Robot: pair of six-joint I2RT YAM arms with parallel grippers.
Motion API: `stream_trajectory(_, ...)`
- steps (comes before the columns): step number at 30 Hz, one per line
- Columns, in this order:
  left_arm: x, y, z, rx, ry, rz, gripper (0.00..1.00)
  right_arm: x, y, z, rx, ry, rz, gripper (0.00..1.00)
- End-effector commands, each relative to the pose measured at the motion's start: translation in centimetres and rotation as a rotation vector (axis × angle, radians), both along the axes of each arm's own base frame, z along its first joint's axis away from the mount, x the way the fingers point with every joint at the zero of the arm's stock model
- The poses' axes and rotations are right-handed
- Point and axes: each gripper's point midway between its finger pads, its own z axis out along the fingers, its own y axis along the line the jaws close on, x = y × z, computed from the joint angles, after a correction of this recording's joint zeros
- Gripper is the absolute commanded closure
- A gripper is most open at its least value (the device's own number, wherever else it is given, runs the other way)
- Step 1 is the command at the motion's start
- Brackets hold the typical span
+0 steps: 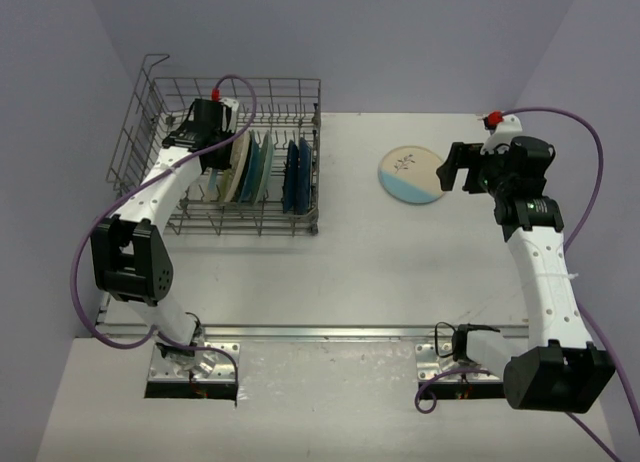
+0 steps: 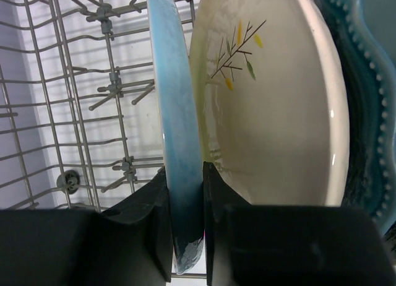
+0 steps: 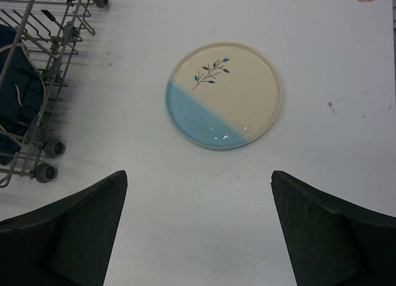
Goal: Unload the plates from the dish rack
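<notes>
Several plates (image 1: 245,167) stand on edge between the tines of the dish rack (image 1: 140,132), so the left gripper (image 2: 184,199) reaches in from above, jaws pinched tight on the rim of the pale blue plate (image 2: 173,131), just beside the cream plate (image 2: 272,125). Dark blue plates (image 1: 296,172) wait further right in the rack. Out on the table (image 1: 350,252), one cream-and-blue plate (image 3: 223,95) lies flat; the right gripper (image 3: 198,181) hovers above it, jaws spread wide, empty.
</notes>
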Motion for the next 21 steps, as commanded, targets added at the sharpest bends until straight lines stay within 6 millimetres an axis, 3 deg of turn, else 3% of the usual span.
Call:
stream_trajectory(1,1.2,0.5,2.3,-0.001,-0.084,0.016,0.98,-0.2,0.6,1.0,0.028,-0.030,0.016,0.01)
stream_trajectory(5,1.2,0.4,3.7,-0.013,-0.099,0.024,1.00,-0.3,1.5,1.0,0.083,-0.004,0.037,0.01)
stream_trajectory(10,1.6,0.5,7.2,-0.007,-0.166,0.021,1.00,-0.8,2.7,0.4,0.149,0.015,0.074,0.01)
stream_trajectory(19,2.6,0.5,18.4,-0.005,-0.360,0.006,1.00,-1.1,3.8,-0.7,0.217,0.064,0.102,0.01)
stream_trajectory(21,2.5,0.4,19.6,-0.003,-0.387,-0.008,1.00,-1.1,4.0,-0.7,0.231,0.071,0.110,0.01)
